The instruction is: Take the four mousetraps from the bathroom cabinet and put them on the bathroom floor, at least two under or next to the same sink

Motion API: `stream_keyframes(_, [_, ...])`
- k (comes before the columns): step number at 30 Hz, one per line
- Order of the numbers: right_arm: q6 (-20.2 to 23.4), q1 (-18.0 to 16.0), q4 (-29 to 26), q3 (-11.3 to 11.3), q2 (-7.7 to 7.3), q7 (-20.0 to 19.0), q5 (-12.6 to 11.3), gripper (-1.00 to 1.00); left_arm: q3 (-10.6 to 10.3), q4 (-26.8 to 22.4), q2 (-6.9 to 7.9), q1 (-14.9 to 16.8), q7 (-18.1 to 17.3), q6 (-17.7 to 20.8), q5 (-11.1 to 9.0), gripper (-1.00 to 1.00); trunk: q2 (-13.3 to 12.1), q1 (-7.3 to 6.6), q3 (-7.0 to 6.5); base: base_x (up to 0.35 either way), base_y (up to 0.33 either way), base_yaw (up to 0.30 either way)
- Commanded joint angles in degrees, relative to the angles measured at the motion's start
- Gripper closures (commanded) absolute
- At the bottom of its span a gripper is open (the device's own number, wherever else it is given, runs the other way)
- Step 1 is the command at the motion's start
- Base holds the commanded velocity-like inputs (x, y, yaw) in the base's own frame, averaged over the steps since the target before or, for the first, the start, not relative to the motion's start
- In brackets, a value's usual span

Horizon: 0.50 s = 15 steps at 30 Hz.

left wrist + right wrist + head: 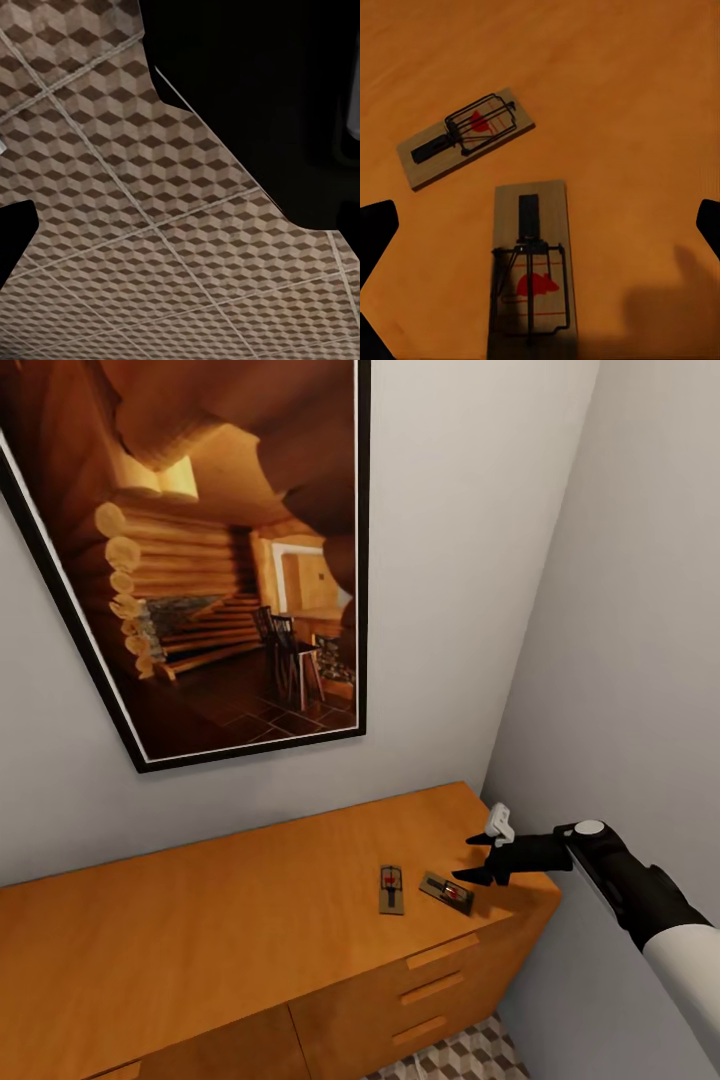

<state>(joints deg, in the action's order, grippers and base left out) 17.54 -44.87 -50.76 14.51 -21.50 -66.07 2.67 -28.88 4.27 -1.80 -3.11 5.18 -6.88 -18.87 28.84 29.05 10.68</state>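
Observation:
Two mousetraps lie flat on the top of the orange-brown cabinet, near its right end: one further left, the other closer to the corner. My right gripper hovers open just above and right of the nearer trap, holding nothing. In the right wrist view that trap lies between the spread fingers, with the other trap beyond it. The left wrist view looks down on the cube-patterned bathroom floor; one dark finger sits at the frame's edge, nothing held.
A large framed picture of a log interior hangs on the wall above the cabinet. A grey side wall closes in right beside the cabinet's end. A strip of floor tiles shows below the drawers.

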Motion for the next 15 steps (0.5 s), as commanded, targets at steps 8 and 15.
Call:
stream_keyframes(8, [0.49,-0.04,0.97,0.07,0.04,1.66,0.1,-1.0,-0.48,0.13,-0.11,0.03,0.1,-0.33,-0.46,-1.0,0.09,0.03,0.09,0.0,0.0,0.0])
stream_keyframes(15, [0.48,-0.04,1.18,0.13,0.1,4.25,1.19,-1.0,-0.48,0.13,-0.13,0.03,0.05,-0.33,-0.46,-1.0,0.09,0.03,0.09,0.0,0.0,0.0])
